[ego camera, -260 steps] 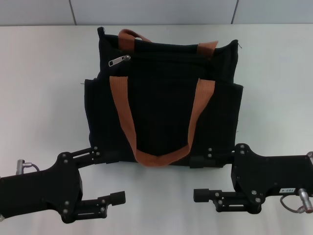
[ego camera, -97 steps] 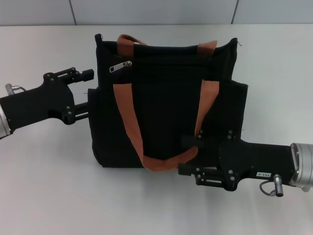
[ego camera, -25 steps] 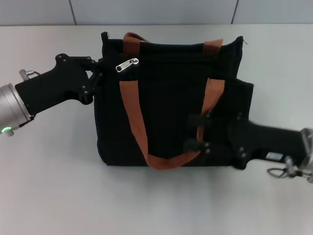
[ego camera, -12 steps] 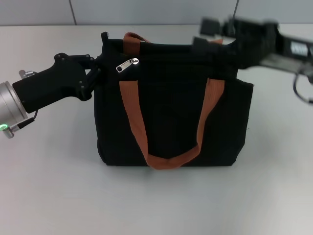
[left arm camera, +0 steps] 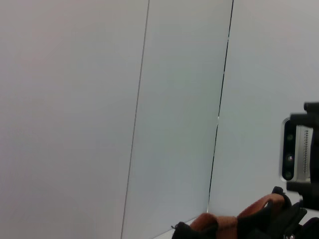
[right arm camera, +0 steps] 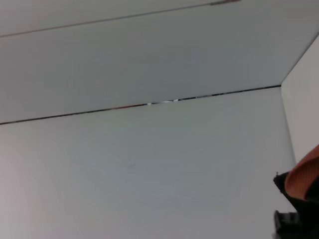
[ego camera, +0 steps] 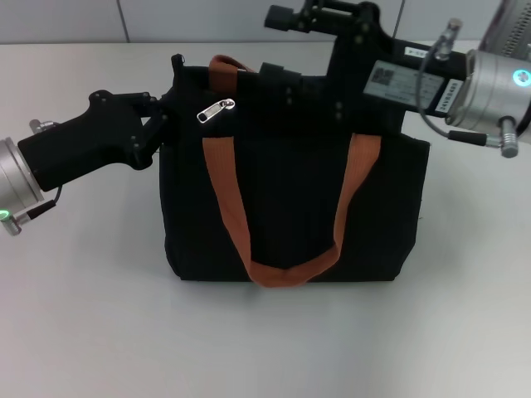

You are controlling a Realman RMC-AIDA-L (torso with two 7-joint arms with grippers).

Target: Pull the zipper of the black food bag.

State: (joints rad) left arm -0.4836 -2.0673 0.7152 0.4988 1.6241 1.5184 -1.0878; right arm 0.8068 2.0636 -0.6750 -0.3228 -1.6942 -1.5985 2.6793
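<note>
- Boxy black fabric food bag [ego camera: 290, 191] with two rust-orange webbing handles [ego camera: 286, 207], standing upright on the pale grey table [ego camera: 83, 315].
- Left tool [ego camera: 163, 114] pressed against the bag's upper left corner, pinching the fabric.
- Small shiny silver metal zipper pull tab [ego camera: 215, 109] on the bag's top edge, just right of the left tool, lying free and tilted.
- Right tool [ego camera: 278, 46] raised above the bag's top rim, well right of the zipper, fingers spread apart, holding nothing.
- In the left wrist view, an orange handle [left arm camera: 234, 221] and black bag fabric at the bottom edge, and the right tool at the right edge.
</note>
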